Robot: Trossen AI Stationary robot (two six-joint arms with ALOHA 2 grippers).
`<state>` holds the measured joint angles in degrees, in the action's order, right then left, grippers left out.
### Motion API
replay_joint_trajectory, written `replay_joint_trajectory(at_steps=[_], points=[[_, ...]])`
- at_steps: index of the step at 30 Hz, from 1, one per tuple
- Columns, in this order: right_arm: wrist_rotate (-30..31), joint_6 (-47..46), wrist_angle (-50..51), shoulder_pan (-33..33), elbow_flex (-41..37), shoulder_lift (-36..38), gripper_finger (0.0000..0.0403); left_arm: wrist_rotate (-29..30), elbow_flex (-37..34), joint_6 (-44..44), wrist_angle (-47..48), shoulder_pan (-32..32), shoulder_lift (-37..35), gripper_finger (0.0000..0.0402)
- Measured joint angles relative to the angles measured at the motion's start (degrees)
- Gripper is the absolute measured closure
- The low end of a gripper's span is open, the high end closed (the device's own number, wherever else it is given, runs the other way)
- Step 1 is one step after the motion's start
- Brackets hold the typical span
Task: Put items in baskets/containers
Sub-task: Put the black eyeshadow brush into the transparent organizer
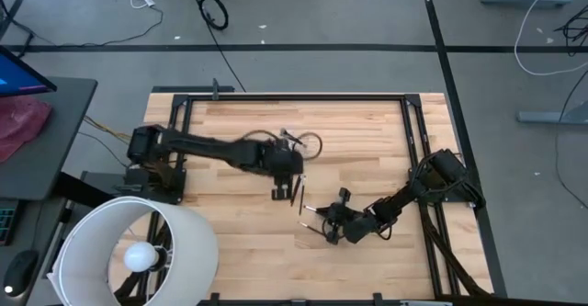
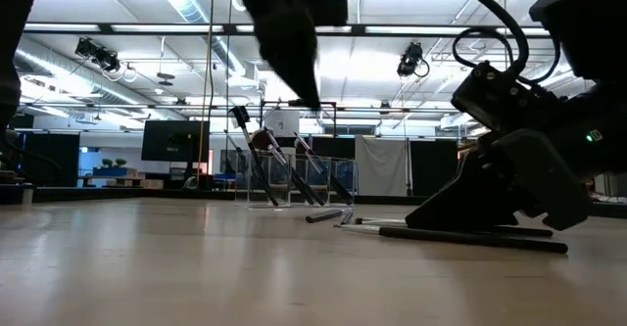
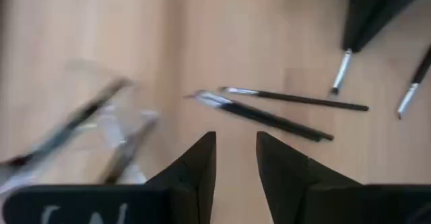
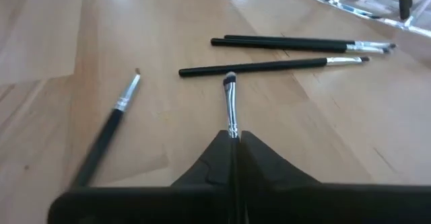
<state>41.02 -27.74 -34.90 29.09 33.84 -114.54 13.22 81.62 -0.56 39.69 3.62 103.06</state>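
Observation:
The clear cup [image 1: 309,144] stands near the table's middle, toward the far side, and several brushes lean inside it [image 2: 294,169]. My left gripper [image 3: 236,150] hovers open just on the near side of the cup, above two dark brushes [image 3: 269,116] that lie flat on the wood. My right gripper [image 4: 233,140] is low over the table, nearer the near edge and to the right, and is shut on a slim brush [image 4: 231,103]. Three more brushes [image 4: 269,66] lie ahead of it, and another [image 4: 111,126] lies beside it. My right gripper pinches the brush's handle just behind the silver ferrule [image 4: 233,126] between its two shut fingers. The fingers lie along the brush, nearly level with the table. The ferrule and dark bristle tip [image 4: 229,81] stick out ahead, toward the cup. The fingers hide the rest of the handle.
A big white lampshade with a bulb [image 1: 138,251] stands at the table's near left corner. A black frame [image 1: 294,95] runs around the table. Bare wood shows on the table's far left and near middle.

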Motion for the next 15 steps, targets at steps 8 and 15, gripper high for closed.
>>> replay_joint_trajectory(at_steps=[8,15], points=[[-2.2,8.3,-1.5,-1.3,-0.3,1.1,0.0393,-2.4,-18.8,-0.5,-40.0,5.2,4.2,0.0321],[-3.3,14.1,-2.6,-3.6,-0.4,2.9,0.0394,-3.8,-22.0,0.8,-45.4,6.3,5.2,0.0325]])
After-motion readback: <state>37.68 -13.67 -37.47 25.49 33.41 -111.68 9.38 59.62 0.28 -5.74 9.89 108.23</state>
